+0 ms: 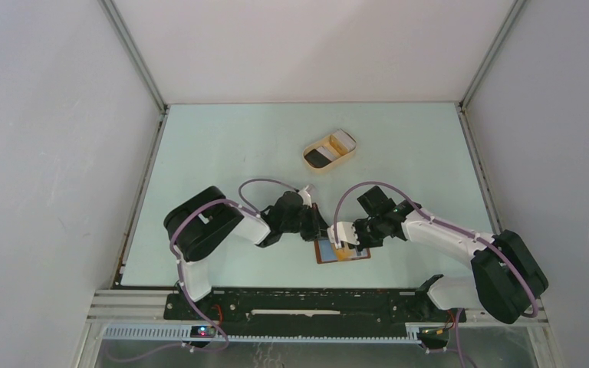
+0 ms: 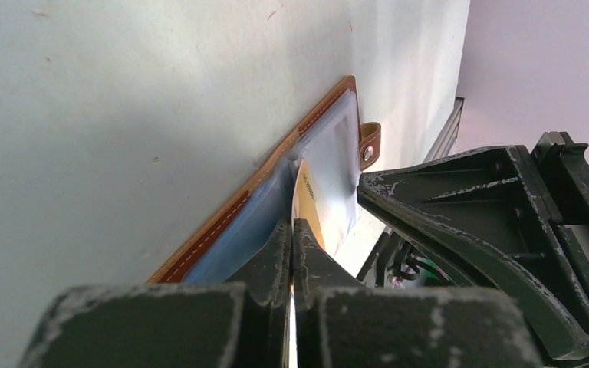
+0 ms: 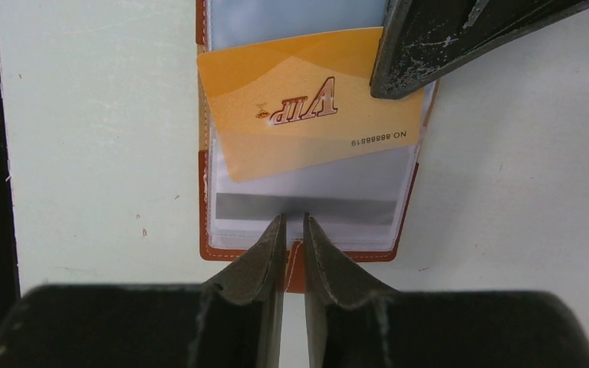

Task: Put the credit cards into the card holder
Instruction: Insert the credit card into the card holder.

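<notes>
I have the wallet (image 1: 343, 251) lying open on the counter (image 1: 222, 153), close in front of the arm bases, with both arms bent in over it. The left fingers (image 2: 276, 257) are shut tight, with their tips at the edge of the clear sleeve (image 3: 291, 15). I cannot tell whether they pinch it. In the right wrist view one of them overlaps a corner of the orange card (image 3: 307, 115), which sits tilted across the sleeve pockets. A grey band shows through the plastic just below it.

The right fingers (image 3: 264, 253) stand at the wallet's near edge with only a thin gap, and the tab (image 3: 295, 272) shows in that gap. I cannot tell if they grip it.

Well apart, farther back, the tray (image 1: 307, 162) holds a black card (image 1: 319, 156) and a pale card (image 1: 342, 140).
</notes>
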Tool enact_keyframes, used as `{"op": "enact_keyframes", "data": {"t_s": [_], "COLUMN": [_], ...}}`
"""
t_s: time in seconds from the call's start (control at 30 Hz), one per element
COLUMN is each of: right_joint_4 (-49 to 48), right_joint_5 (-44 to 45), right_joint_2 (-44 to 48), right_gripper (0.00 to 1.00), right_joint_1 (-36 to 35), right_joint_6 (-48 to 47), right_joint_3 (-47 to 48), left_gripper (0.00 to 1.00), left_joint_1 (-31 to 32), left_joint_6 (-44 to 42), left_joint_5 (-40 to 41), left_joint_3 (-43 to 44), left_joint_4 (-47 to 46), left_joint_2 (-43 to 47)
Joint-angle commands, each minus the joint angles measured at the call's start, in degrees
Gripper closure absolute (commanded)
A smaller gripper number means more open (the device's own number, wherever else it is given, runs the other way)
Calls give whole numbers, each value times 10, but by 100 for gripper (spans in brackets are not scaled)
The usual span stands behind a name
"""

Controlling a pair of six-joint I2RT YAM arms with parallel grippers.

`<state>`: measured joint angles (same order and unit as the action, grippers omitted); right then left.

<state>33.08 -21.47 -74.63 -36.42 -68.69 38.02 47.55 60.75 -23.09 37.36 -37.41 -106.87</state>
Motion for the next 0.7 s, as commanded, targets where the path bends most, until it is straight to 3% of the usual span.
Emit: {"op": "enact_keyframes", "data": {"t_s": [0.0, 0.67], "right_joint_4": [-10, -20], "right_joint_5": [2, 36], "right_joint_2": [8, -23], "right_gripper": [79, 79], "right_joint_1": [-7, -10], "right_joint_6": [6, 11], "right_joint_3": [17, 17], "left_gripper": [99, 99], "left_joint_1": [4, -10], "left_joint_6": [-39, -86], "left_joint_5": [-9, -65], "left_joint_3": [9, 49], "left_joint_4": [92, 176], "left_joint_2": [-5, -5]}}
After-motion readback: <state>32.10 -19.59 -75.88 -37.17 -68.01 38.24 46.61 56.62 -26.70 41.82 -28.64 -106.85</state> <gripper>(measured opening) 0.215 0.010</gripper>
